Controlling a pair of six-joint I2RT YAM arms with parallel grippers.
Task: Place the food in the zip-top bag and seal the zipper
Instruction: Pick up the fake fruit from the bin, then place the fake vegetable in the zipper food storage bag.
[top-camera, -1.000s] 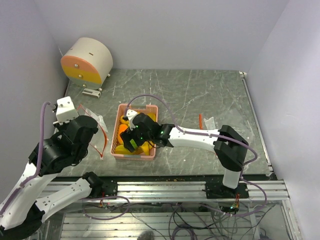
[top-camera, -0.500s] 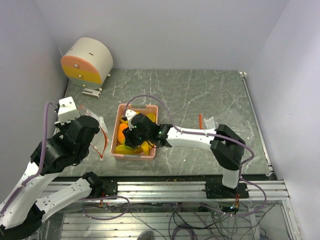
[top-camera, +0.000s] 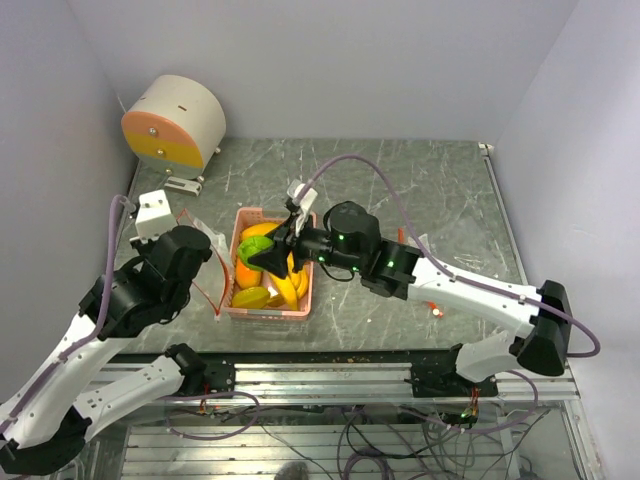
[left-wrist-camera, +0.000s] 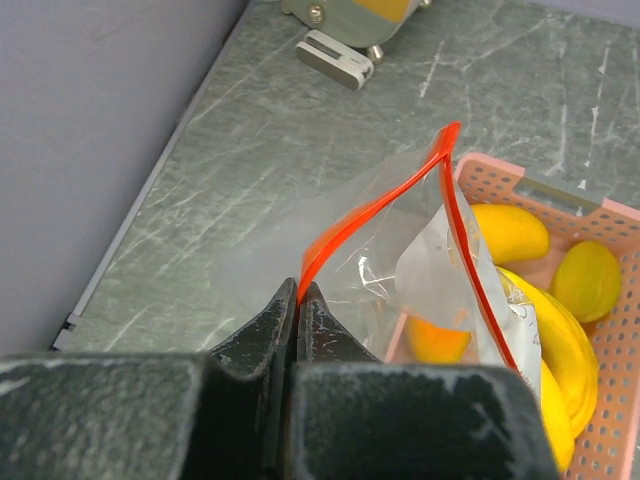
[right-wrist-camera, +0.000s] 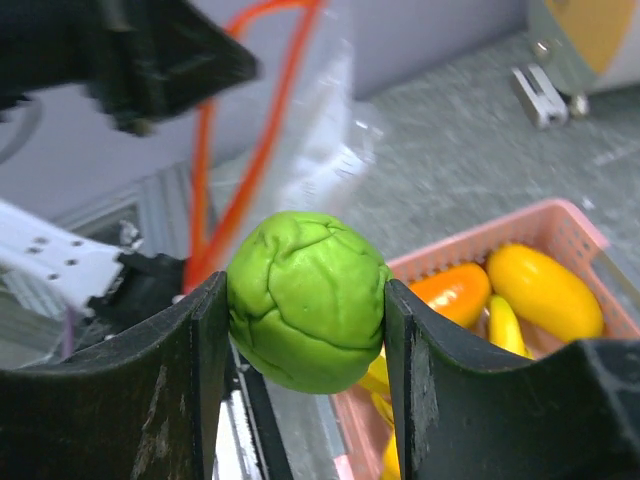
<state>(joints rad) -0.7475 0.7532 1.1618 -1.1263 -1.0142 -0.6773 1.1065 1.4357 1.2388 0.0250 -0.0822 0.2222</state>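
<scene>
Right wrist | right jaws clamp green ball (right-wrist-camera: 306, 300) over pink basket (right-wrist-camera: 578, 217) | left jaws pinch zipper (left-wrist-camera: 370, 207)

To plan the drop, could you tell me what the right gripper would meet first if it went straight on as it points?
Probably the clear bag, near its red-orange strip, which the left gripper holds up beyond the green ball; depth is unclear.

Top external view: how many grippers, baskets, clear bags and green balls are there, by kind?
Grippers: 2 (left gripper, right gripper)
Pink basket: 1
Zip-top bag: 1
Green ball: 1
Total: 5
</scene>
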